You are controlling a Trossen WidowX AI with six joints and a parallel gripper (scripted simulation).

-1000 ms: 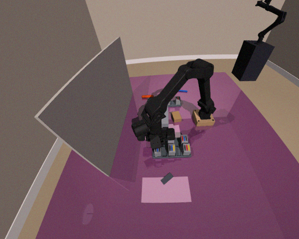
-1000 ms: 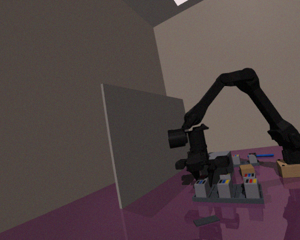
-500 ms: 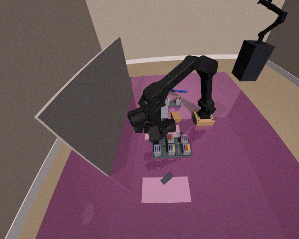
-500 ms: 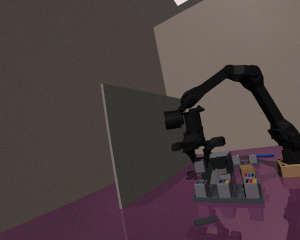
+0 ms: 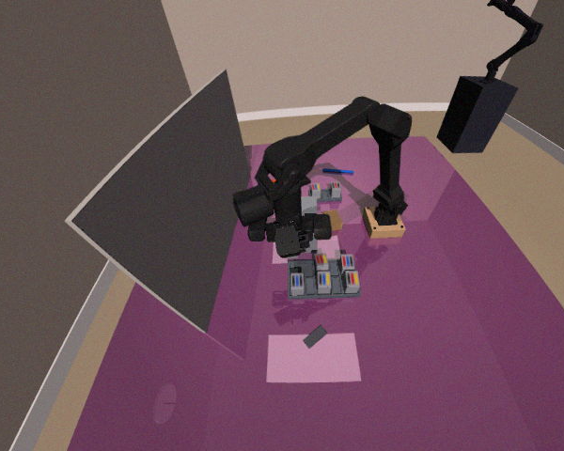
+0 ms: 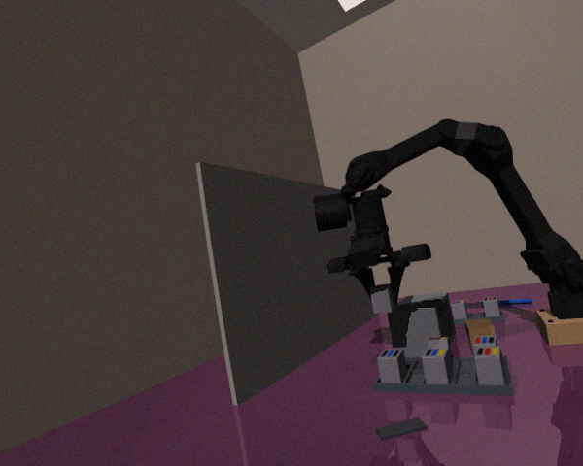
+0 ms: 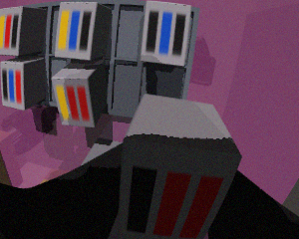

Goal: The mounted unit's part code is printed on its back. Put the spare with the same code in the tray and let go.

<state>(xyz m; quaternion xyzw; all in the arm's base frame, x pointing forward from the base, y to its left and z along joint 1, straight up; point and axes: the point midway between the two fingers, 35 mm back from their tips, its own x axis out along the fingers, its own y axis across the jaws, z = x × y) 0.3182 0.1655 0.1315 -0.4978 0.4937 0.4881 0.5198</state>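
My gripper point(image 6: 383, 294) is shut on a grey spare with black, red and red stripes point(image 6: 382, 302) point(image 7: 171, 199), held upright above the spares rack point(image 5: 323, 295) point(image 6: 442, 388) point(image 7: 127, 37). The rack holds several striped spares, among them a black-blue-black one point(image 5: 297, 283) point(image 6: 391, 367) point(image 7: 165, 34) and a yellow-red-red one point(image 5: 321, 260) point(image 7: 76, 100). Its compartment beside the black-blue-black spare is empty. A smaller grey holder point(image 5: 328, 197) with two striped units stands farther back. I cannot tell which thing is the mounted unit or the tray; no back code is readable.
A large dark upright panel point(image 5: 165, 209) point(image 6: 277, 281) stands left of the arm. A grey housing point(image 6: 423, 325) is behind the rack. A wooden block point(image 5: 334, 220) and a blue pen point(image 5: 337, 171) lie farther back. A dark flat bar point(image 5: 315, 336) point(image 6: 401, 427) lies in front.
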